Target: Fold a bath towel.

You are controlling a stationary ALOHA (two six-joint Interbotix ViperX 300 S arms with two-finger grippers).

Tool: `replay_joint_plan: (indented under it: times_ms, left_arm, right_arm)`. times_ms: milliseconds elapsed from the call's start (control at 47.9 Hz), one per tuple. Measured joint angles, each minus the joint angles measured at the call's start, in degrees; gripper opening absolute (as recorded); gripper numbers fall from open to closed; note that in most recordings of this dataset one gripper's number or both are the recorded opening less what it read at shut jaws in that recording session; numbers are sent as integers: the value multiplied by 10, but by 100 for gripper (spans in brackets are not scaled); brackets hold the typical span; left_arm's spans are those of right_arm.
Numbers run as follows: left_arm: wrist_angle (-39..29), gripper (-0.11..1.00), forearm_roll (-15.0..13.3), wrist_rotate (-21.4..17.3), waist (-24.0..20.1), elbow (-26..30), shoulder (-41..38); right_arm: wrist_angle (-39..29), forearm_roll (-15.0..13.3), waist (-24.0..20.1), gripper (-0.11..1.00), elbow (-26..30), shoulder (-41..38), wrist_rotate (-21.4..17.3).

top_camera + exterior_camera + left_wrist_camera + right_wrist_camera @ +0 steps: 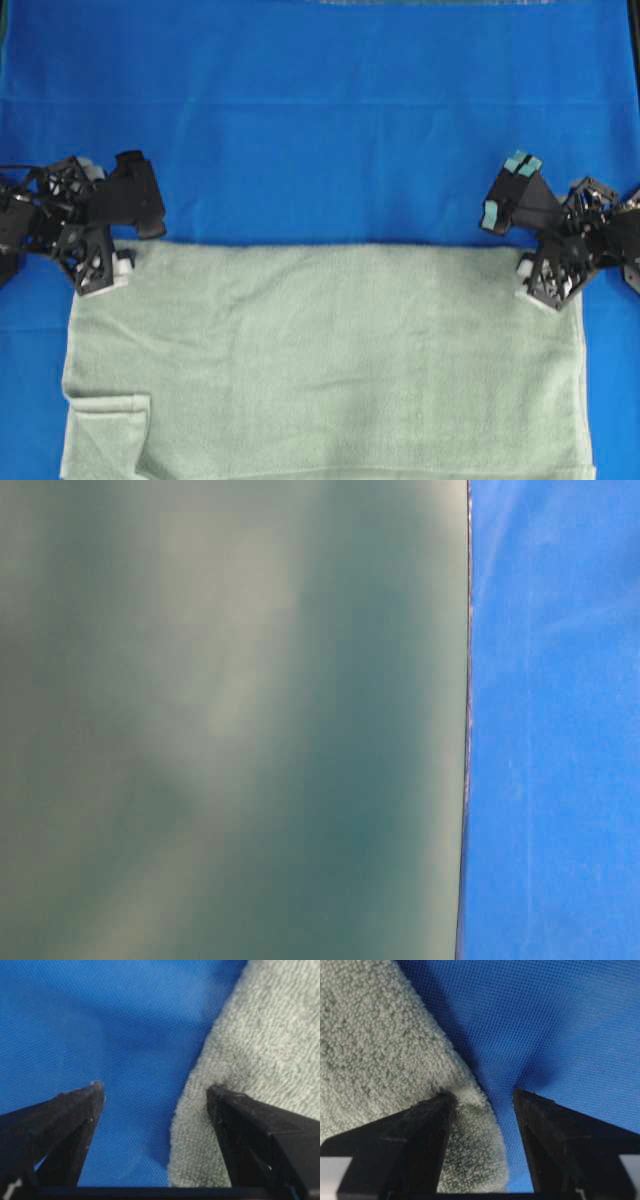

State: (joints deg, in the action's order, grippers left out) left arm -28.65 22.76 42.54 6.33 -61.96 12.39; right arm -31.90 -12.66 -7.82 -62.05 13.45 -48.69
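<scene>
Bath towel (330, 350) flat, both grippers' fingers (240, 1125) (420, 1130) spread wide, straddling its edges

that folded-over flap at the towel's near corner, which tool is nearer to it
Left. The left tool sits open over the bath towel's far left corner, on the same side as the flap. The right tool sits open at the far right corner, diagonally opposite.

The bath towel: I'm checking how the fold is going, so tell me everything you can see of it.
The bath towel is pale sage-green fuzzy terry, spread flat on the blue cloth across the lower overhead view. A small flap is folded over at its lower left corner. The open left gripper straddles its edge near the upper left corner, the open right gripper near the upper right; one finger of each is over the pile, neither closed on it.
</scene>
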Motion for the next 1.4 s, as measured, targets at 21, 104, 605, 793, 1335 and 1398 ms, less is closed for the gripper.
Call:
replay_joint_plan:
  times_ms: [21,104,605,793,1335,1398]
  left_arm:
    - [0,80,0,-1,0,1,-2]
    - [0,77,-4,0,0,7,-6]
    - [-30,4,-18,-9,10,35,-25]
    - [-147,4,-20,-18,5,83,34]
    - [-483,4,-24,-29,76,297,236]
    - [-485,4,-27,-18,95,308,233]
  right_arm:
    - [0,1,1,58,1,1,-1]
    - [0,4,1,55,1,1,0]
    - [-20,7,-2,8,19,4,1]
    - [-106,-25,-8,8,69,80,5]
    - [-352,-178,-63,8,230,259,13]
    - [-357,-200,-62,8,233,259,13]
